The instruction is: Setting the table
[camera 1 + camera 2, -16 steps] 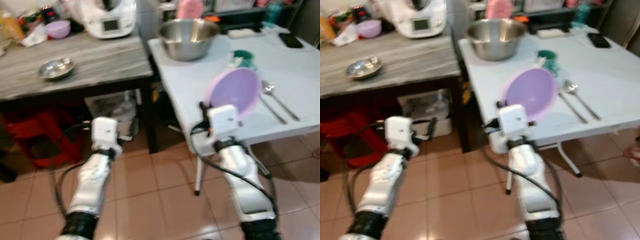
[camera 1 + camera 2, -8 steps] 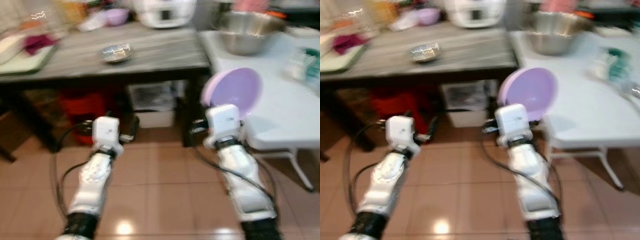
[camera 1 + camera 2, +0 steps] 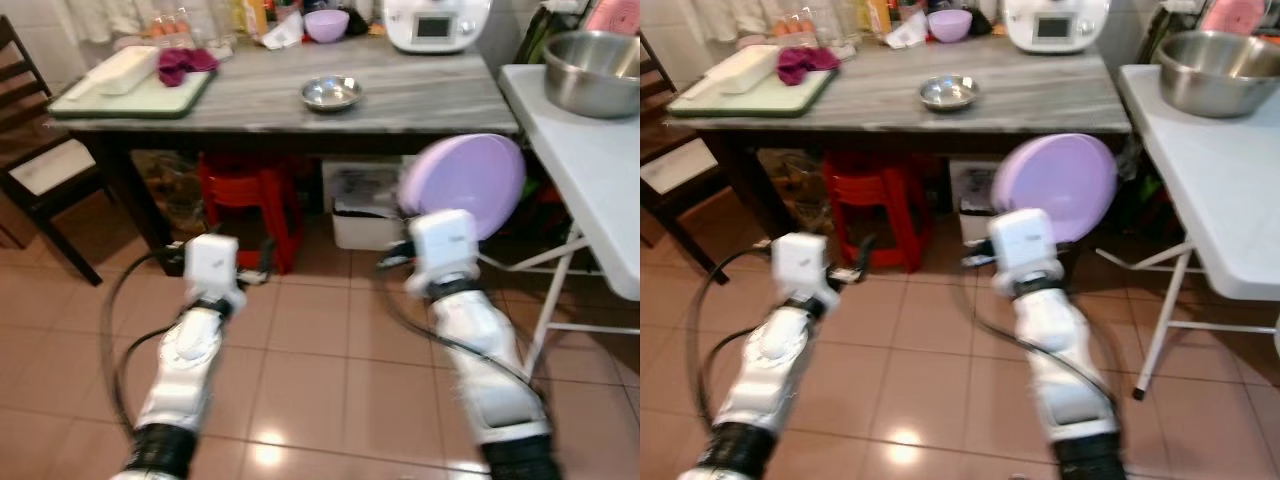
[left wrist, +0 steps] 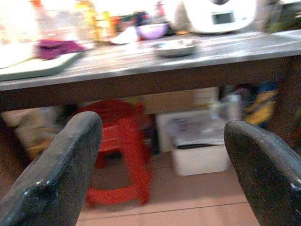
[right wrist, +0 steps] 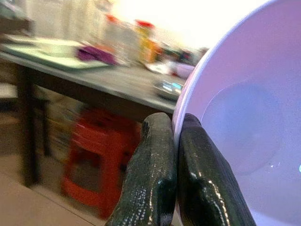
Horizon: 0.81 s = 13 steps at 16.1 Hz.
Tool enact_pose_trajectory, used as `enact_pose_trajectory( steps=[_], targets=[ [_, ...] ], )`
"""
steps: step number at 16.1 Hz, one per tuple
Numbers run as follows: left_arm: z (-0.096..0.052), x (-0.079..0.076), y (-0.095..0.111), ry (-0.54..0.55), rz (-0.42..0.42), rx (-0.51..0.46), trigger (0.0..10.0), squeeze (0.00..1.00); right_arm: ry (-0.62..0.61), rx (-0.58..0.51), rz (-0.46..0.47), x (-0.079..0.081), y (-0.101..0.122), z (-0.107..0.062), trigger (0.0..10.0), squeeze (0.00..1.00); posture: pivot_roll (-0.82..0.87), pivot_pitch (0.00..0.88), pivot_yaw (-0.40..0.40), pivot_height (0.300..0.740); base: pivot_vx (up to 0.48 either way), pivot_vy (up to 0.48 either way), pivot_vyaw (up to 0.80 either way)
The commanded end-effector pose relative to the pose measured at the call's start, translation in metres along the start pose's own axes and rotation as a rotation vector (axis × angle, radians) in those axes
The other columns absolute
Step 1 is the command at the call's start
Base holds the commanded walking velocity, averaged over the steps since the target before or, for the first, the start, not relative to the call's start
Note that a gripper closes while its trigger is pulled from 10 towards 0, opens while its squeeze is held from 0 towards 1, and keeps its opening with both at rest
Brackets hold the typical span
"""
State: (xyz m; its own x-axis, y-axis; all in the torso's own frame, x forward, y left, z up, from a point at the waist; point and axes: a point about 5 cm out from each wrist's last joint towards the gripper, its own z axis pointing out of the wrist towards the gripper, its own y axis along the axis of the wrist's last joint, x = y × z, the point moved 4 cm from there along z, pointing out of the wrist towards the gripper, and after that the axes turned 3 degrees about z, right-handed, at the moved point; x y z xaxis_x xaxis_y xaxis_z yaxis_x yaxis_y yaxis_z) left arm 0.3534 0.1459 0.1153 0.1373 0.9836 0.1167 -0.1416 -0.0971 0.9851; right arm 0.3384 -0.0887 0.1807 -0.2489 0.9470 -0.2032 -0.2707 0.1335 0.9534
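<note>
A lilac plastic bowl [image 3: 464, 186] stands on edge in front of me, above the tiled floor. My right gripper [image 5: 175, 136] is shut on its rim, with both black fingers [image 5: 155, 174] pinching the edge [image 5: 235, 113]. My left gripper [image 4: 162, 155] is open and holds nothing; it is held at about table height and faces the dark wooden table [image 3: 290, 100]. On that table lie a small steel dish [image 3: 331, 93] and a small purple bowl [image 3: 327, 24]. The white folding table [image 3: 590, 170] with a big steel bowl [image 3: 592, 72] stands to my right.
A red plastic stool [image 3: 245, 195] and a white box [image 3: 365, 205] sit under the wooden table. A green tray [image 3: 130, 95] with a white container and a magenta cloth lies at its left end. A white appliance [image 3: 437, 22] stands at the back. A dark chair [image 3: 35, 150] is at far left.
The whole view has swung left: the white table has slid to the right edge and the wooden table now fills the middle. The right gripper still holds the bowl.
</note>
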Motion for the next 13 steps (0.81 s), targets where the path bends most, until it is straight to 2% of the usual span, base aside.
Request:
enact_pose_trajectory(
  steps=[1, 8, 13],
  targets=[
    [0.001, -0.0046, 0.0022, -0.008, -0.004, -0.012, 10.0, 0.0, -0.015, -0.014, -0.013, -0.008, 0.0043, 0.0005, 10.0, 0.0, -0.15, 0.075, 0.078, 0.74, 0.0, 0.0, 0.0],
    [-0.0012, -0.0118, 0.0051, -0.077, -0.056, -0.028, 10.0, 0.0, -0.015, -0.018, -0.019, -0.0077, 0.0044, 0.0, 10.0, 0.0, -0.15, 0.076, 0.08, 0.74, 0.0, 0.0, 0.0],
    [-0.0014, -0.0137, 0.0056, -0.096, -0.076, -0.032, 10.0, 0.0, -0.01, -0.017, -0.021, -0.0074, 0.0042, 0.0001, 10.0, 0.0, -0.15, 0.075, 0.08, 0.74, 0.312, 0.0, 0.0]
  ],
)
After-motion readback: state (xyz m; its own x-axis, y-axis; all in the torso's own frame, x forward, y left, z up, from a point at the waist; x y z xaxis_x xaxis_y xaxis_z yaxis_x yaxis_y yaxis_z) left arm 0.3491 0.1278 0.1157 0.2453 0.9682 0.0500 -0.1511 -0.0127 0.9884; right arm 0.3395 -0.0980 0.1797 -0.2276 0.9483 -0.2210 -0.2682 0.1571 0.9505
